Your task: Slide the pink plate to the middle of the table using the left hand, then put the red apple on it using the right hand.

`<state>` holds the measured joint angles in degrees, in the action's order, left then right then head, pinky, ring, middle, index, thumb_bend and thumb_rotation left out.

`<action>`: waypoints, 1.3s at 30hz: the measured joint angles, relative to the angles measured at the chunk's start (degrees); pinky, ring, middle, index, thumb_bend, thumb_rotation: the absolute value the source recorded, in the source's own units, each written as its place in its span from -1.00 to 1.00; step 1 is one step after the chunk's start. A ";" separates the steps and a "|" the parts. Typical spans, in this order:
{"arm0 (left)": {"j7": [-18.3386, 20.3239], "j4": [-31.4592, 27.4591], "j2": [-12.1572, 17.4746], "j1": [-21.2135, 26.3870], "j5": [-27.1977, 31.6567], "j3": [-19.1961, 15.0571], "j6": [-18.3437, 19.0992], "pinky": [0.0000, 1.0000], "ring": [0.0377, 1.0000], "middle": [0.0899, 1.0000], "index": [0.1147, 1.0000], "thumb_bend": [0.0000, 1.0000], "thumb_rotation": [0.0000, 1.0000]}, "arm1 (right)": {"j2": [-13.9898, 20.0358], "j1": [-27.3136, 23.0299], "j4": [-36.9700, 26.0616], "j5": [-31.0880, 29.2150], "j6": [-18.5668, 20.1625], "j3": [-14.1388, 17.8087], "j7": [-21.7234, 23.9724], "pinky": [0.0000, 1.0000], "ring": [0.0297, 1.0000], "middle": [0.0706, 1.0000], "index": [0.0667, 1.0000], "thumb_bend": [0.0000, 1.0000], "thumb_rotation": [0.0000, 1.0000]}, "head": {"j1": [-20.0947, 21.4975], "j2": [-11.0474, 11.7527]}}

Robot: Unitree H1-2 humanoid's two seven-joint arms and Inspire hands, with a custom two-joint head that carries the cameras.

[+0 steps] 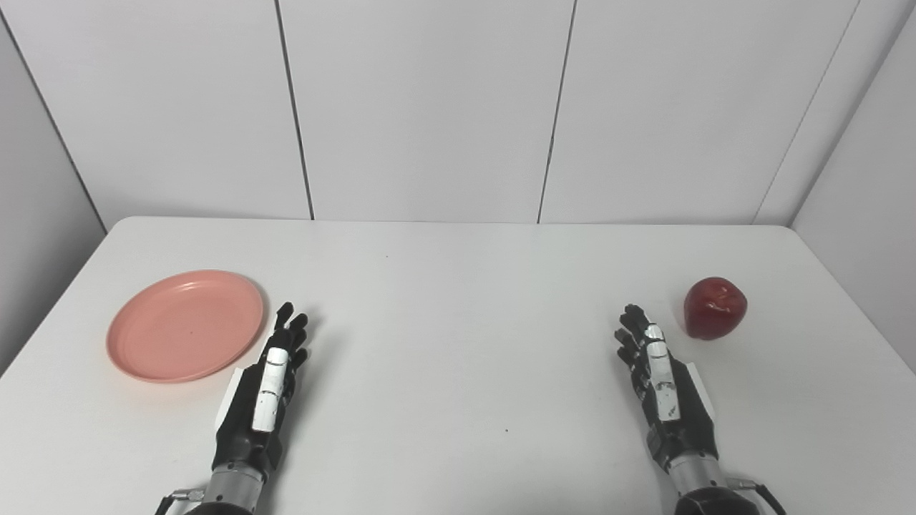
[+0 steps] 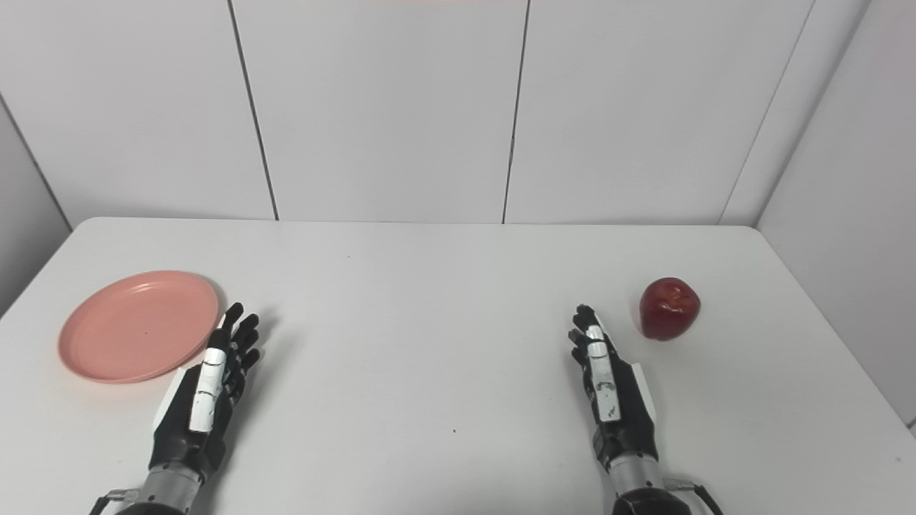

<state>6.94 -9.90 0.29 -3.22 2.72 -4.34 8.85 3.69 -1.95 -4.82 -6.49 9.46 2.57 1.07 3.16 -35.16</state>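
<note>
A white table (image 1: pixel 458 286) before white wall panels (image 1: pixel 429 107).

The pink plate (image 1: pixel 184 325) is showing a plain salmon pink at nine o'clock on the white surface (image 1: pixel 458 300). The red apple (image 1: pixel 714 308) is gleaming dark glossy red at three o'clock. The left hand (image 1: pixel 265 397) and right hand (image 1: pixel 662 390) are showing black with white and silver strips, their fingers (image 1: pixel 290 329) black.

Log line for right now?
pink plate: table's left, unmoved | red apple: right, on table | left hand: open | right hand: open
</note>
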 measured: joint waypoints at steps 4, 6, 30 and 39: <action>-0.22 0.01 0.00 -0.01 0.01 0.02 0.04 1.00 1.00 0.96 1.00 0.50 1.00 | 0.00 0.00 0.01 0.10 0.00 0.00 0.09 0.96 0.87 0.87 0.83 0.68 1.00 | -0.26 0.00; -0.23 0.02 0.00 -0.01 0.42 0.05 0.06 1.00 1.00 0.97 1.00 0.50 1.00 | 0.00 0.00 0.02 0.13 0.00 0.01 0.17 0.95 0.87 0.87 0.83 0.68 1.00 | -0.26 0.00; -0.30 0.07 0.00 -0.01 0.69 0.10 0.49 1.00 1.00 0.95 1.00 0.48 1.00 | -0.04 -0.04 0.18 -1.25 0.01 0.50 0.25 0.87 0.88 0.90 0.84 0.67 1.00 | -0.44 0.18; -0.30 0.19 0.00 0.00 0.71 0.12 0.49 1.00 1.00 0.95 1.00 0.48 1.00 | -0.04 -0.03 0.19 -1.37 0.01 0.50 0.26 0.87 0.88 0.89 0.85 0.68 1.00 | -0.79 0.44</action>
<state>6.65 -9.71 0.29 -3.22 3.42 -4.23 9.34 3.66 -1.98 -4.63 -7.86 9.47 3.06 1.33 2.37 -34.72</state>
